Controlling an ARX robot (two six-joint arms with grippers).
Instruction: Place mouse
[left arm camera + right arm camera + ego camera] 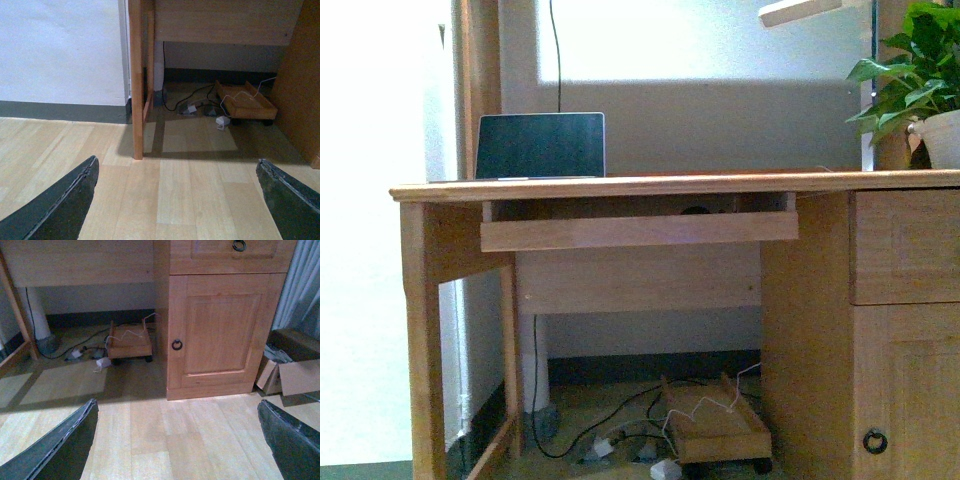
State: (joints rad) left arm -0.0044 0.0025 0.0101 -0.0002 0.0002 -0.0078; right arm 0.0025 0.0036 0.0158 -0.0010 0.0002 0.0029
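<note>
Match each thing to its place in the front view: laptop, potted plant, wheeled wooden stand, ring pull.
Things:
1 laptop
2 potted plant
3 wheeled wooden stand
4 ring pull

Places:
A on the floor under the desk
B on the cupboard door
C left end of the desk's top
D right end of the desk's top

Pairs: 1-C, 2-D, 3-A, 4-B
</note>
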